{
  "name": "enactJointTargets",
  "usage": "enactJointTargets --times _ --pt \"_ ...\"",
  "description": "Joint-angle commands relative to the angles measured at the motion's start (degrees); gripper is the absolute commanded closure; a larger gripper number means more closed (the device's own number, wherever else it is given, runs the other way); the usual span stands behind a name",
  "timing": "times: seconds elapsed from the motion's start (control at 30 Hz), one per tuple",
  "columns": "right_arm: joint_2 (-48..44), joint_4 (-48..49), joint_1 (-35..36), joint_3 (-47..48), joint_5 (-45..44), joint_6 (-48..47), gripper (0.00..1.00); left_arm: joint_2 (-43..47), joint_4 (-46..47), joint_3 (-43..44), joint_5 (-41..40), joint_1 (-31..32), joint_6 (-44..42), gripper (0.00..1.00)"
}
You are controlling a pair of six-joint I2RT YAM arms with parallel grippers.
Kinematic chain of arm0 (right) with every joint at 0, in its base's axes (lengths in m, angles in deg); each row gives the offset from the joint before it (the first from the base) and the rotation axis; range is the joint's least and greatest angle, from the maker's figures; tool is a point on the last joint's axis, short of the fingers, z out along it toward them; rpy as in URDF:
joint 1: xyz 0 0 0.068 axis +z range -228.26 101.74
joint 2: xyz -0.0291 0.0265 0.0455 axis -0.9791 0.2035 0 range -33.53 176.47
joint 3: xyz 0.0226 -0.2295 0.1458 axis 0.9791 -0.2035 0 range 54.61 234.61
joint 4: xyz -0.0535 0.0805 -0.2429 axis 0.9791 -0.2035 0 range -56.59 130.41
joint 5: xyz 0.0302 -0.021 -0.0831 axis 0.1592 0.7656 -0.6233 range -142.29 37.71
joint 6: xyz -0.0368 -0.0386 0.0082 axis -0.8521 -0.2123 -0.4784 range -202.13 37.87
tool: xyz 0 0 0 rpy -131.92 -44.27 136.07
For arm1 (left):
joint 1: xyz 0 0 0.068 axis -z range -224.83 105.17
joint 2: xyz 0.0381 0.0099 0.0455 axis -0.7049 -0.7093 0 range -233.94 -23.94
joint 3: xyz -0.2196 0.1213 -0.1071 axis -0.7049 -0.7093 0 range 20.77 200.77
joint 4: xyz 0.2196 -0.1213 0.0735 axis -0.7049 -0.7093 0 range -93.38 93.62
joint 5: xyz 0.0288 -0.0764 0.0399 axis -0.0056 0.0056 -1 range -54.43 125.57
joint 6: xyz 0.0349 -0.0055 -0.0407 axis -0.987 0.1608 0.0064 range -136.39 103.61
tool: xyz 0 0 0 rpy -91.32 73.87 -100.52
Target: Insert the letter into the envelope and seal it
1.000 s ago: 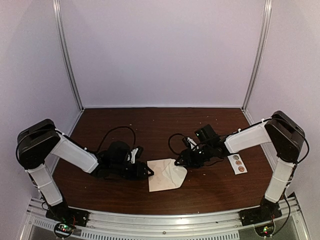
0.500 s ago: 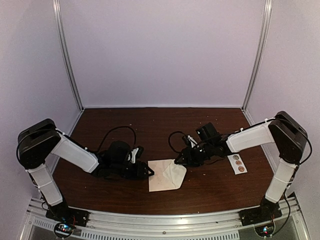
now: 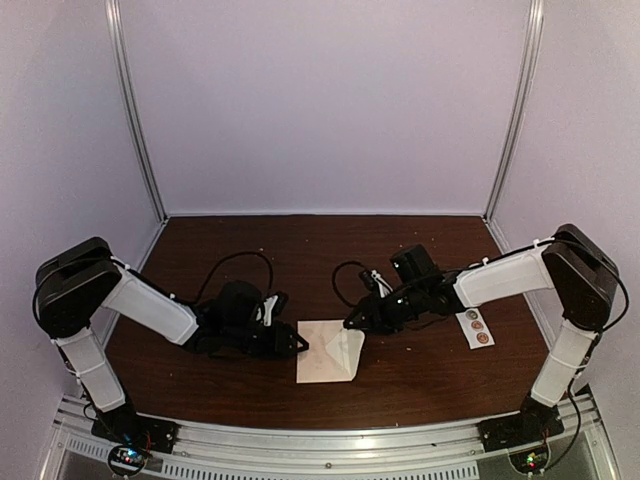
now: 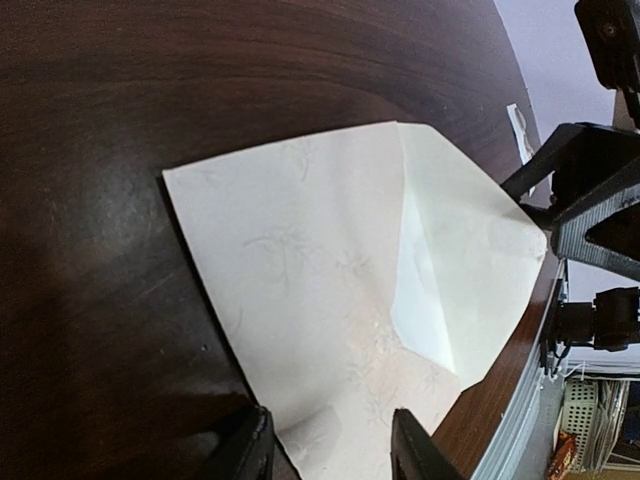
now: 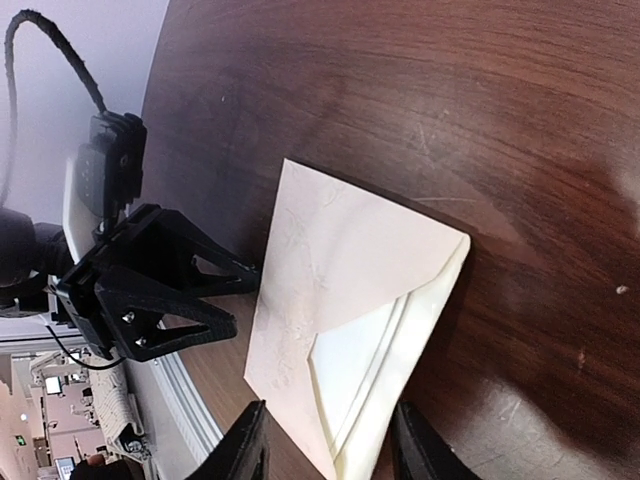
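Right gripper [image 3: 350, 324] now sits further left against the envelope [image 3: 320, 360], whose flap [image 3: 346, 346] tips up, closing under way; my left gripper [image 3: 300, 345] straddles the envelope's left edge, both jaws part-way apart.

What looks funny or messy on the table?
The envelope has its flap on the right side sticking up half-folded instead of lying flat, so it isn't sealed. Nothing looks spilled or torn.

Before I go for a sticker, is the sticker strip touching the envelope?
Apart. The top view shows a wide stretch of bare table between the envelope and the sticker strip.
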Motion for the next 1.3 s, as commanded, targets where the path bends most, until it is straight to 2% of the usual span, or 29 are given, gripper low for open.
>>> enactJointTargets --times 0.0,0.77,0.83,0.9,1.03,1.27 --pt "0.33 3.67 1.86 0.1 0.9 1.5 0.58 -0.56 -0.52 1.08 0.03 -0.28 -1.2 0.6" --pt "8.66 13.07 6.81 2.37 -0.25 8.09 0.54 -1.27 0.23 1.11 1.31 -0.29 -1.27 0.6" --pt "9.01 13.05 7.02 2.24 -0.77 8.09 0.6 -1.27 0.34 1.02 1.3 -0.32 -1.25 0.61" --pt "9.49 13.27 7.19 1.91 -1.14 8.3 0.72 -1.22 0.44 0.95 1.33 -0.28 -1.18 0.61" --pt "10.81 14.87 7.61 0.59 -1.54 9.33 0.87 -1.15 0.54 0.84 1.31 -0.28 -1.07 0.61" --pt "12.02 14.14 7.67 -1.29 -5.52 9.44 0.96 0.76 0.16 0.49 0.27 -0.28 -1.18 0.61"
